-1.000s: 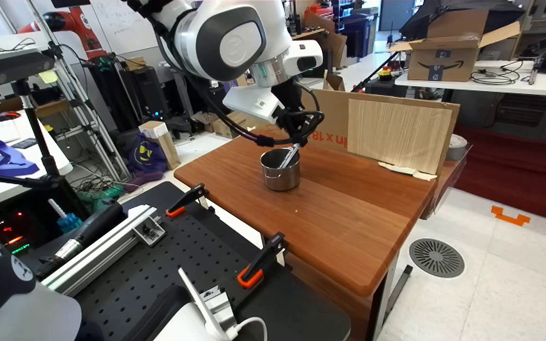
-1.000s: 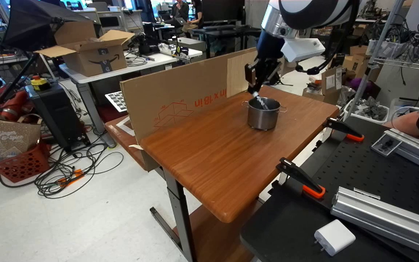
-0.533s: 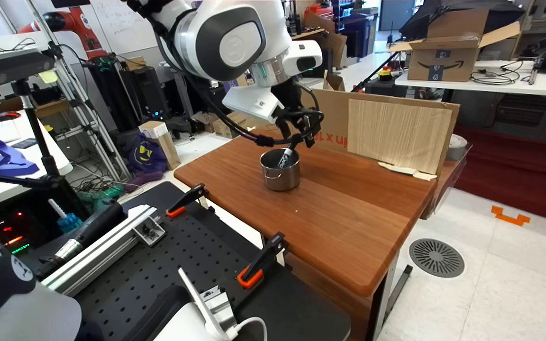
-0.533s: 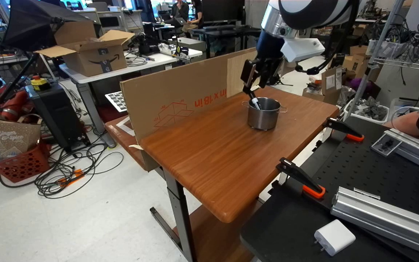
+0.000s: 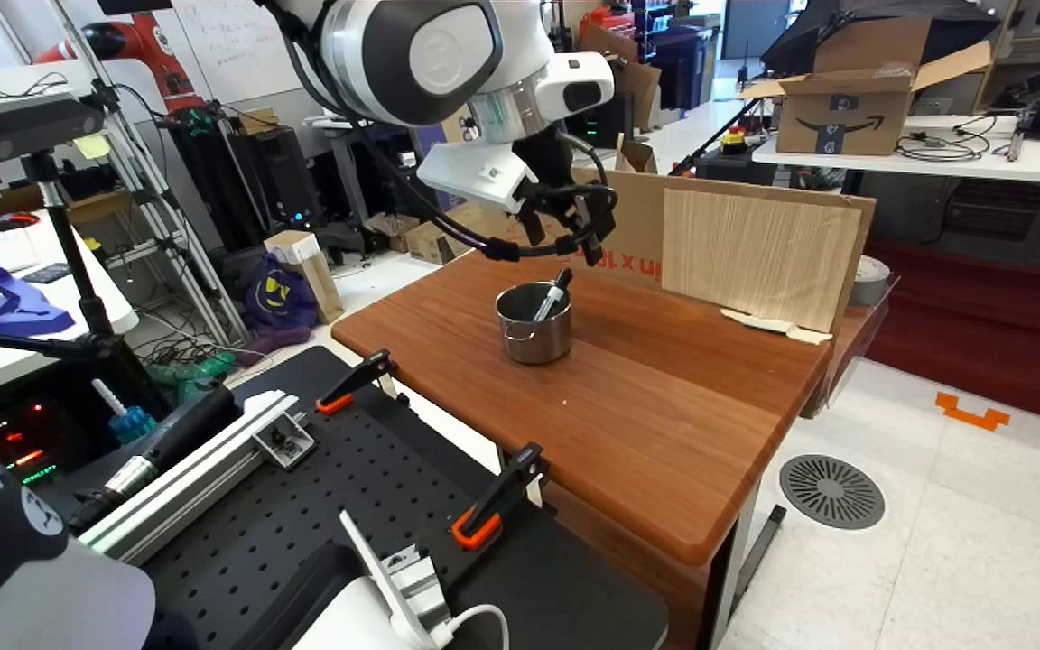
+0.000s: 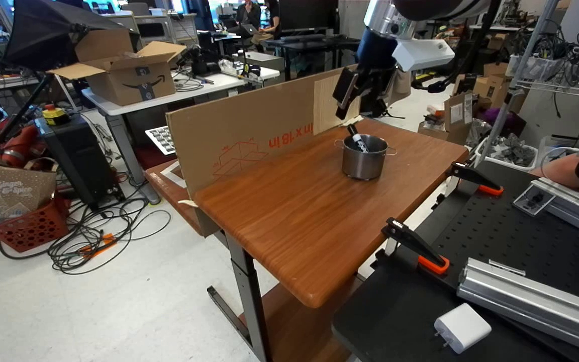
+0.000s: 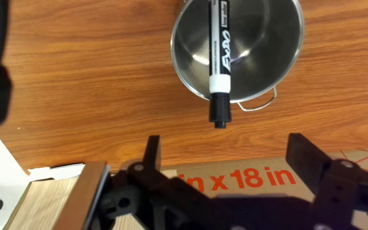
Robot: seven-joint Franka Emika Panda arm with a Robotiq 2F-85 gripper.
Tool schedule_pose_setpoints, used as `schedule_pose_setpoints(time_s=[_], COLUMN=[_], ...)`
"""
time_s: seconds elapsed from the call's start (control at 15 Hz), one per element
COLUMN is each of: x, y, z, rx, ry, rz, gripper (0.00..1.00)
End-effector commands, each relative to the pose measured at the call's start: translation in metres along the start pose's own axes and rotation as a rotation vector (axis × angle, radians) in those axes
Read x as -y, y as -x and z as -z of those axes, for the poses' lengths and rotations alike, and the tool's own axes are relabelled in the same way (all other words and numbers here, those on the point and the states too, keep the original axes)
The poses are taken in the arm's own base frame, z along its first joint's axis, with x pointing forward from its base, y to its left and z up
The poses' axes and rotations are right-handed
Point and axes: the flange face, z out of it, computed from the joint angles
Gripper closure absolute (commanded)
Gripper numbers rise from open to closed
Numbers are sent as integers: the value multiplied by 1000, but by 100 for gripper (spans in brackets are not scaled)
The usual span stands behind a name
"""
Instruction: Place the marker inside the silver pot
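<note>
The wooden table [image 6: 289,216] carries the silver pot [image 6: 362,163]. Higher than this pot and apart from it, the gripper [image 7: 225,147] has its fingers [image 7: 305,163] wide apart, holding nothing. The marker [image 7: 219,60] leans inside the pot, its black cap [image 7: 220,108] sticking out at the top. I judge the placing done; maybe only the retreat is left.

Air is separating the gripper [image 7: 225,142] from the marker [image 7: 219,60], which is slanting past the rim of the silver pot [image 6: 363,163] and partly blocking its mouth. A cardboard panel [image 6: 249,123] is walling off one edge of the table [image 6: 289,216]; toward the clamps [image 6: 415,243] opposite, its top is lying free.
</note>
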Motion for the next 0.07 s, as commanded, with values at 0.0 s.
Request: schedule_pose_setpoints(time_s=[0.0], x=[1], y=[1], z=[2], rx=[2], ry=[1], rz=[0], gripper=[0])
